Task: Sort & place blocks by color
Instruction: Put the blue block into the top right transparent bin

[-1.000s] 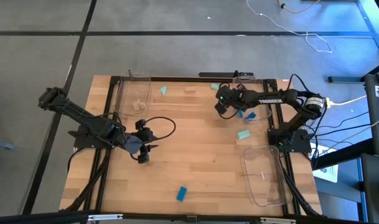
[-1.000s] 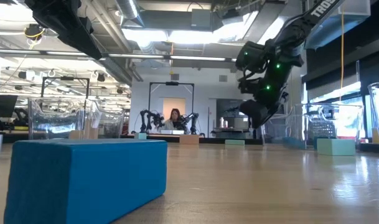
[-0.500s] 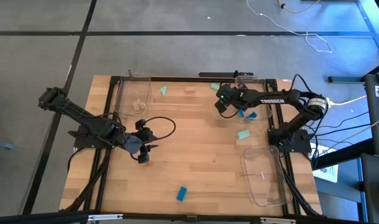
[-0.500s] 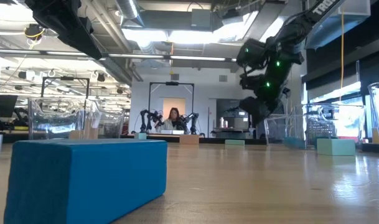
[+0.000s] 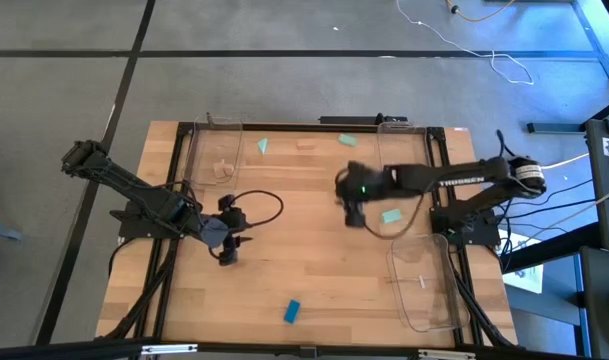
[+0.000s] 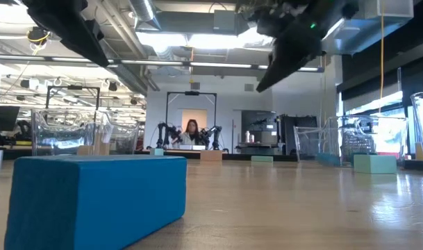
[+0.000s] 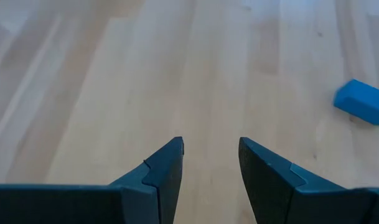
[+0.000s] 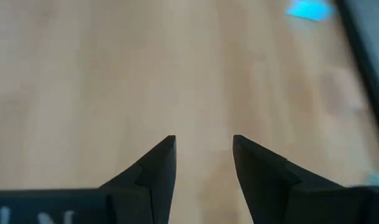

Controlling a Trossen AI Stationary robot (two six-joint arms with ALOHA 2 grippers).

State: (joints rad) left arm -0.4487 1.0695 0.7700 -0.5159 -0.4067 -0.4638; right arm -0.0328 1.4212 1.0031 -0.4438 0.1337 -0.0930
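My right gripper (image 5: pixel 351 213) hangs over bare table (image 5: pixel 304 250) with its jaws parted and nothing held; a mint block (image 5: pixel 391 216) lies just beside it, toward that arm's base. My left gripper (image 7: pixel 211 163), also parted and empty, has a blue block (image 7: pixel 362 101) ahead and off to one side. I judge the blocks light, rigid and smooth, so I would pinch across two flat parallel faces, avoiding any sloped wedge side.

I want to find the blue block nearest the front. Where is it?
In the high view the blue block lies alone near the table's front edge, around the middle, nearer the left gripper than the clear tray at front right.
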